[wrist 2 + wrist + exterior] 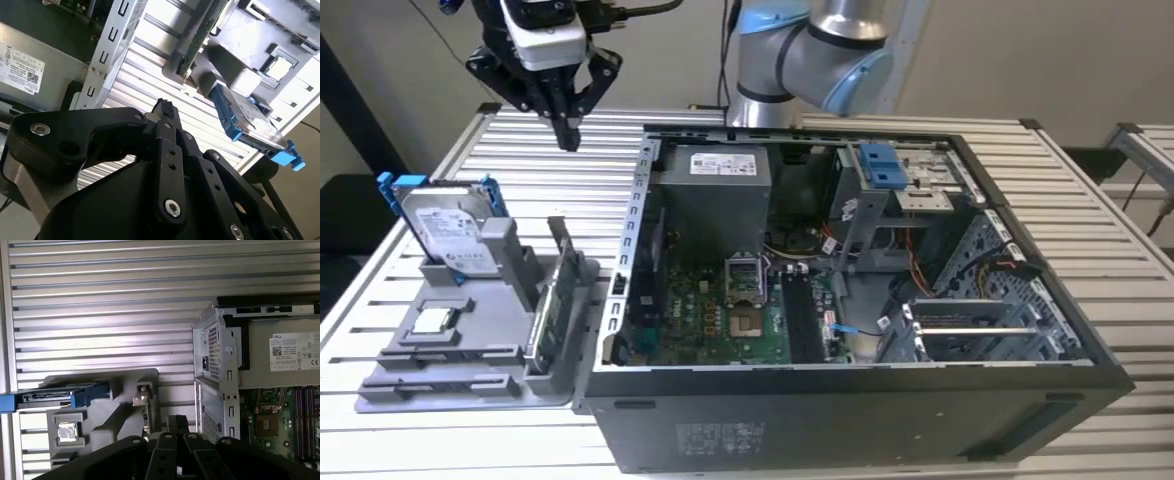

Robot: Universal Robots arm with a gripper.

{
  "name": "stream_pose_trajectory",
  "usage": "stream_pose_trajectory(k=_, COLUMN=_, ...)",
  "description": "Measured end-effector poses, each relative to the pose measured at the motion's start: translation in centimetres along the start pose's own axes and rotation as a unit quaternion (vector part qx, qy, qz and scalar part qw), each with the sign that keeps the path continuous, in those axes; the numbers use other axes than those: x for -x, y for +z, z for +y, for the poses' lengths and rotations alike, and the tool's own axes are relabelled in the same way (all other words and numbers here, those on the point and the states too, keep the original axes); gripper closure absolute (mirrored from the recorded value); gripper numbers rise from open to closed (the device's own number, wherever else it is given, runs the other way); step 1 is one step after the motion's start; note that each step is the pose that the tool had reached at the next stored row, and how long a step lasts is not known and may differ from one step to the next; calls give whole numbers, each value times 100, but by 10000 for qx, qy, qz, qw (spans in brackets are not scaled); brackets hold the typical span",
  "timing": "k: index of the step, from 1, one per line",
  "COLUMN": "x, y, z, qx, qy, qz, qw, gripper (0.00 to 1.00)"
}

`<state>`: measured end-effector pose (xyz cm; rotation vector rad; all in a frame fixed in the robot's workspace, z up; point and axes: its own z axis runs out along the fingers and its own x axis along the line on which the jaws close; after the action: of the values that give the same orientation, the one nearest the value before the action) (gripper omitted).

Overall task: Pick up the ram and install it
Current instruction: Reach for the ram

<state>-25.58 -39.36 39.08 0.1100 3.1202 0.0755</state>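
The gripper (567, 132) hangs with fingers pressed together on nothing, above the slatted table (440, 160) behind the grey holder (447, 392), just outside the rim of the open computer case (638, 240). The ram I cannot single out for certain; it is not in the fingers, and the holder beside the green board (550, 325) seems its likeliest place. I judge it light, stiff, thin, fragile at chips and contacts, best pinched by its long edges; room is open over the table, tight between board, holder posts and case rim
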Motion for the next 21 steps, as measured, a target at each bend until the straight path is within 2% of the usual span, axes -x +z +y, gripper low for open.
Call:
stream_pose_trajectory(k=11, x=-338, y=3, z=-24, qx=5, qy=-1, qz=0, qw=10000, gripper=89)
stream_pose_trajectory(k=21, x=-563, y=8, z=-41, qx=7, qy=-7, qz=0, qw=10000, gripper=89)
